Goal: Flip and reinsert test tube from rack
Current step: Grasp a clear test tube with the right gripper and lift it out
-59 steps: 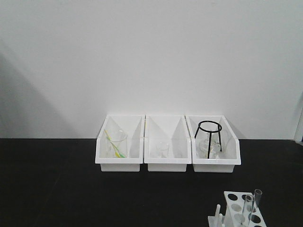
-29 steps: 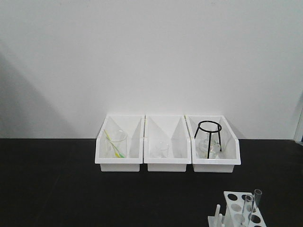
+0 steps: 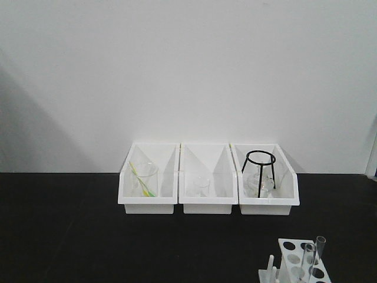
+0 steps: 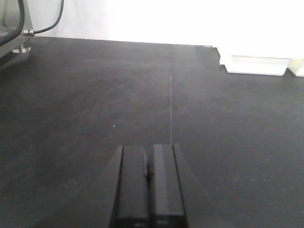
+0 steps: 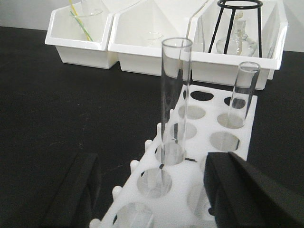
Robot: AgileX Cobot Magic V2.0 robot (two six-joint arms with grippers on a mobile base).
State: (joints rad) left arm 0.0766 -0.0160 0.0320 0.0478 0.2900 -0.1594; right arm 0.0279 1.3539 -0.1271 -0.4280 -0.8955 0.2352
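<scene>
The right gripper [image 5: 156, 194], spread wide, flanks the taller test tube [image 5: 175, 95] standing upright in the rack [image 5: 206, 127] at lower centre, so it should advance level and pinch the glass gently above the holes, while the left gripper [image 4: 148, 185], pressed together, seems idle over the black tabletop [image 4: 213, 118].

The rack [image 3: 294, 253] runs off the front view's bottom edge.
</scene>
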